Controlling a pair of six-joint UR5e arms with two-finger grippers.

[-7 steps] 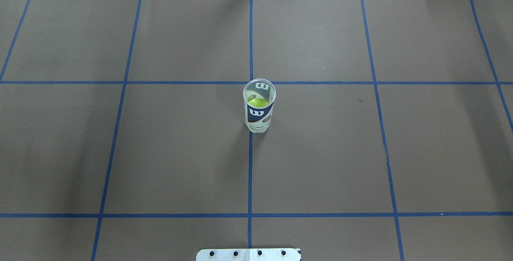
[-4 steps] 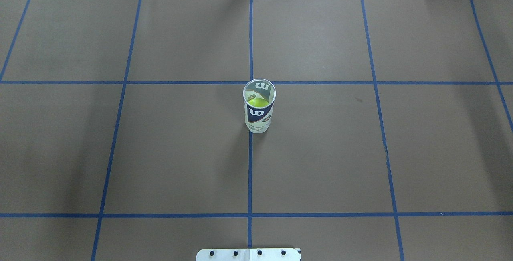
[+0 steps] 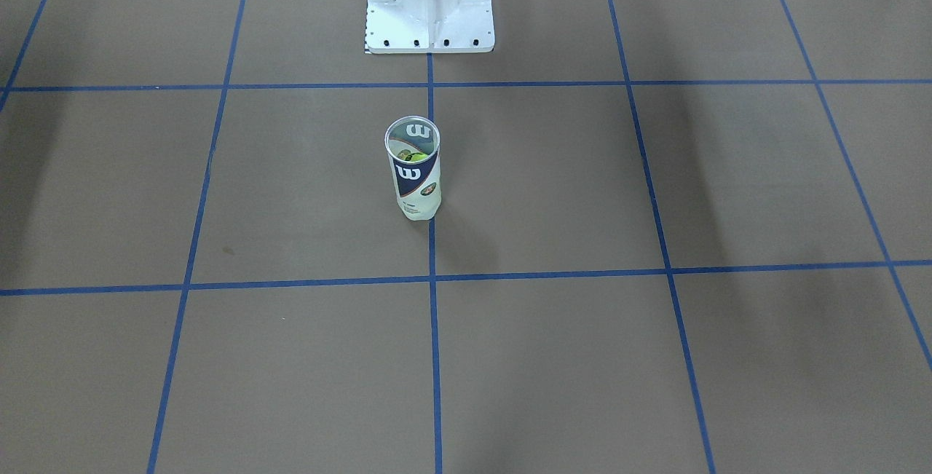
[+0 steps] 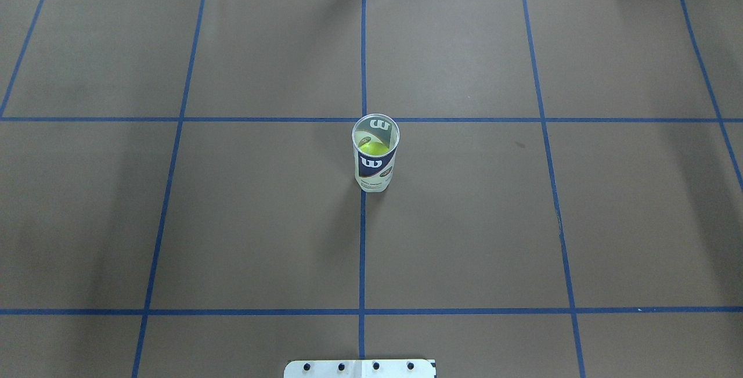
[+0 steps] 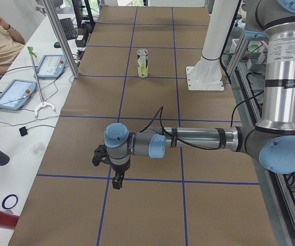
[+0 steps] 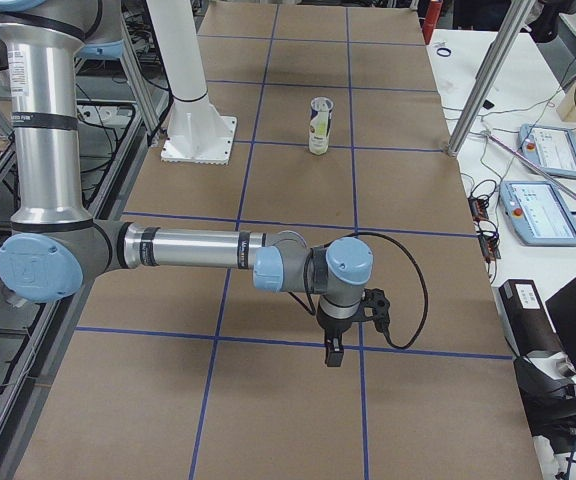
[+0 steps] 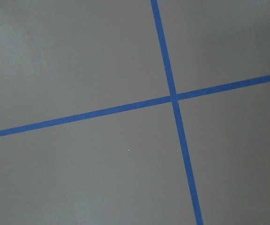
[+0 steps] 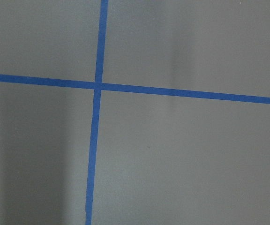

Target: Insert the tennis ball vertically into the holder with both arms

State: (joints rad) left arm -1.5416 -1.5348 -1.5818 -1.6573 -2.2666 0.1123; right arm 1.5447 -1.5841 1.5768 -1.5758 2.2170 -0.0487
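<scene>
The ball point(image 4: 373, 147) is seen inside the upright can point(image 4: 375, 164), midway between tabletop point(image 4: 232, 221) edges; insertion is judged done. The left end effector point(image 5: 117, 182) and right end effector point(image 6: 333, 355) are parked near opposite edges; both are wide open.

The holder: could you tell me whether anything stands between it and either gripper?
Nothing visible does: only brown table surface lies between the holder and the left gripper or right gripper. The tennis ball sits inside the holder.
</scene>
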